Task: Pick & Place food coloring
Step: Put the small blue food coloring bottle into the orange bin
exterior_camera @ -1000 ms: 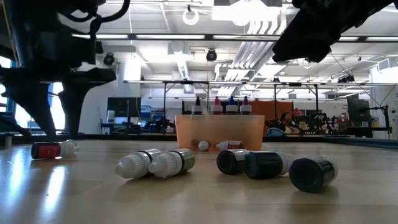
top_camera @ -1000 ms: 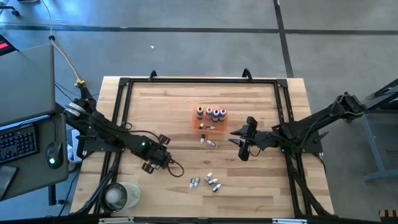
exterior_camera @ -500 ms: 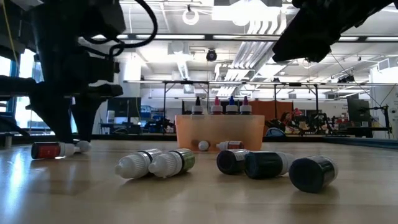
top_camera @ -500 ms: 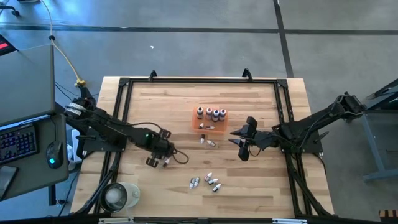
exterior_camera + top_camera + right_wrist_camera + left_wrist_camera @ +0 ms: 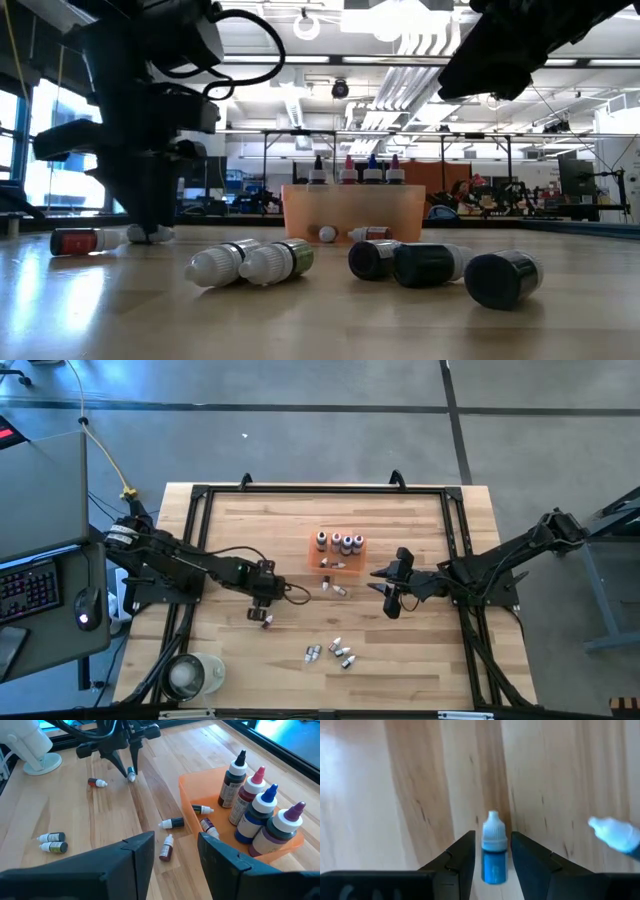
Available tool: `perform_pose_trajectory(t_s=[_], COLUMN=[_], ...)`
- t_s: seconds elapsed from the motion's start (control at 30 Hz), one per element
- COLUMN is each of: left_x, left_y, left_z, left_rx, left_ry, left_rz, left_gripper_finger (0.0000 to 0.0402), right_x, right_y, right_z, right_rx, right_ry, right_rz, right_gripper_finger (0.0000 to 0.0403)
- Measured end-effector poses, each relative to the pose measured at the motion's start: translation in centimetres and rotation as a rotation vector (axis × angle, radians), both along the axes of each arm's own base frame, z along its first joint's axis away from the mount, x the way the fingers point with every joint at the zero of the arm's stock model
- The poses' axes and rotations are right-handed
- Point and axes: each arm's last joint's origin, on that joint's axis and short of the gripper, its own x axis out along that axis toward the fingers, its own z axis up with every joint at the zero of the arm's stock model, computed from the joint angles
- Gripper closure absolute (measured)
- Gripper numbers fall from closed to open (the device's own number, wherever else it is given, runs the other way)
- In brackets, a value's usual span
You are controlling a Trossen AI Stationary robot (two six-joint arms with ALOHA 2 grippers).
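- The left end effector is down at the worktop, its fingers partly open around a blue food coloring bottle with a white tip.
- A red-labelled bottle lies just beside it.
- The right end effector hangs partly open, empty, near the orange tray.
- The tray holds four upright bottles, seemingly with some lying flat.

You have a wooden table bearing an orange tray near its middle, a white cup-like object at the corner well away from that tray.
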Motion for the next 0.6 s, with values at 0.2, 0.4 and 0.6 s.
perform_pose_trajectory(t_s=[0.2,0.4,0.6], left_x=[0.2,0.5,0.8], left_y=[0.0,-0.1,-0.2], left_z=[-0.2,-1.5,-2.2], left_rx=[-0.009,-0.037,-0.021], left_ry=[-0.006,0.056,0.065], left_rz=[0.05,0.103,0.112], left_gripper_finger=[0.028,0.028,0.028], right_x=[0.0,0.0,0.0], right_y=[0.0,0.0,0.0], right_z=[0.0,0.0,0.0], right_rx=[0.0,0.0,0.001], right_ry=[0.0,0.0,0.0], right_rz=[0.0,0.0,0.0], right_gripper_finger=[0.0258,0.0258,0.0258])
